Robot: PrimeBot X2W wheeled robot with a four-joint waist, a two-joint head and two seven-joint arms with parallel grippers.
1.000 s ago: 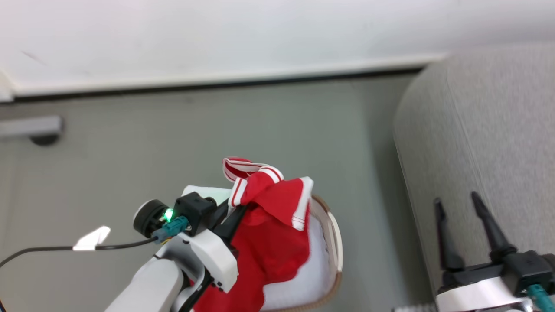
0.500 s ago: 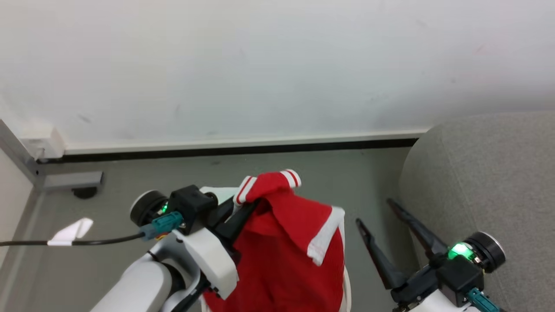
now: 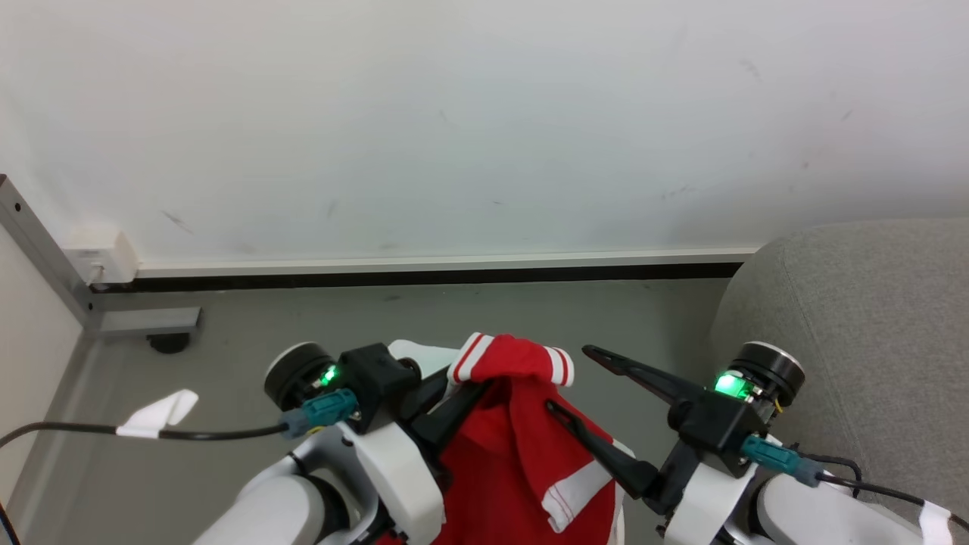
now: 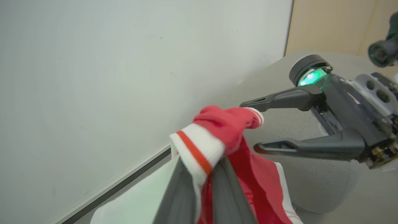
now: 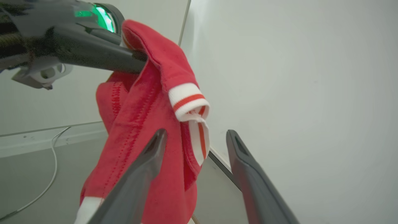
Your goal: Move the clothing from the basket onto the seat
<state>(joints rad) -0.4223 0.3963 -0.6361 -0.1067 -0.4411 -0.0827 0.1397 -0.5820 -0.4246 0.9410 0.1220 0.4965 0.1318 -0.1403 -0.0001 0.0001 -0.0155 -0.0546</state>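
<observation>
Held garment and its goal. The clothing (image 3: pixel 500 469) is a red jersey with white panels and red-and-white striped trim. It is pinched between the closed fingers of the left gripper (image 3: pixel 465 387) and hangs limp beneath them. One striped cuff folds over those fingertips, and the red body drapes straight down, with a white-edged hem lower on the side toward the right gripper (image 3: pixel 569 378). That gripper's fingers are spread. From its wrist, a strip of striped trim shows between them. Its lower finger crosses the front of the red fabric; contact cannot be told. The seat (image 3: pixel 870 325) is light-grey upholstery with a rounded edge. It stands on the outer side of the right gripper, apart from the clothing.
</observation>
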